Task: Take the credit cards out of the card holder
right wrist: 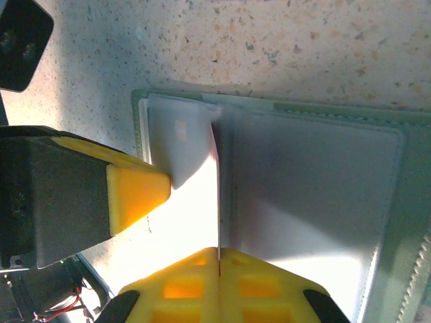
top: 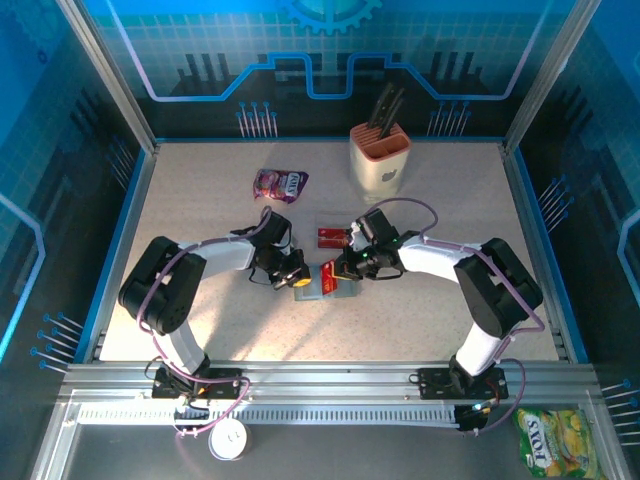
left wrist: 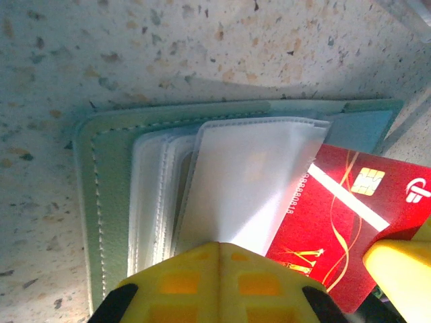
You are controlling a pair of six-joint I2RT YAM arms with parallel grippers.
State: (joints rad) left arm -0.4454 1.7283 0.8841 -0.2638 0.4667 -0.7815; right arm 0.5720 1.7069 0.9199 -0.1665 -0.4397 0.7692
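Note:
The sage-green card holder (top: 318,291) lies open on the table between both grippers. In the left wrist view its green cover (left wrist: 111,195) carries clear sleeves, and my left gripper (left wrist: 220,245) is shut on one sleeve flap (left wrist: 249,182). A red credit card (left wrist: 330,222) with a gold chip sticks partway out of that sleeve to the right. In the right wrist view my right gripper (right wrist: 219,250) is shut on that card's thin edge (right wrist: 216,161), beside the holder's sleeve (right wrist: 310,195). Another red credit card (top: 331,237) lies on the table just behind the holder.
A beige knife block (top: 380,160) stands at the back, right of centre. A purple snack pouch (top: 280,183) lies at the back left. A yellow-green snack bag (top: 555,440) rests off the table at the near right. The two grippers (top: 297,281) (top: 345,268) are close together.

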